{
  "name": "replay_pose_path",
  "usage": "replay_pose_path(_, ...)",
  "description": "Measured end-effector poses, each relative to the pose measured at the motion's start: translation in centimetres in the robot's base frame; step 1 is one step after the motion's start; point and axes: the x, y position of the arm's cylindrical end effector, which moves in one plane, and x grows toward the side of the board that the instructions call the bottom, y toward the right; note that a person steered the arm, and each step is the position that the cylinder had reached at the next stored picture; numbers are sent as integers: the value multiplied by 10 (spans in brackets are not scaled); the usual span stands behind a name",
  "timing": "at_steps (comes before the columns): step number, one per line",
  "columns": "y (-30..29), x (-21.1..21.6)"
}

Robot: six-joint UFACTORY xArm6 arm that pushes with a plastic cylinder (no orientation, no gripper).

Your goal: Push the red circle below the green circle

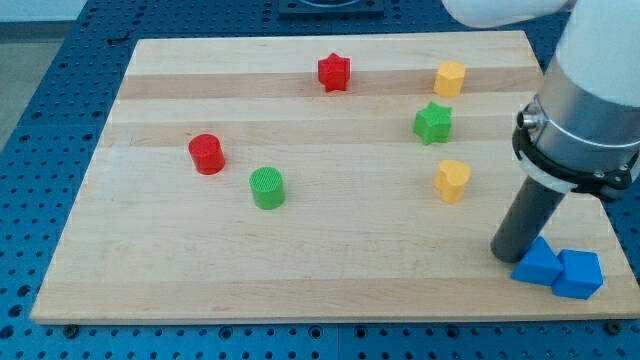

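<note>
The red circle point(207, 154) stands on the wooden board point(300, 260) at the view's left. The green circle point(267, 188) stands just to its lower right, a small gap between them. My tip point(511, 257) rests on the board far to the view's right, touching or nearly touching a blue block point(538, 264). It is well away from both circles.
A red star point(334, 72) sits near the top middle. A yellow block point(449, 78), a green star point(433, 122) and a second yellow block point(452, 180) stand at the right. A second blue block point(579, 274) lies at the board's bottom right corner.
</note>
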Motion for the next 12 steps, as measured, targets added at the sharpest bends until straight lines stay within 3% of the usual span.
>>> replay_pose_path(7, 0, -19)
replay_pose_path(9, -95, -51)
replay_pose_path(11, -211, -144)
replay_pose_path(12, -284, -169)
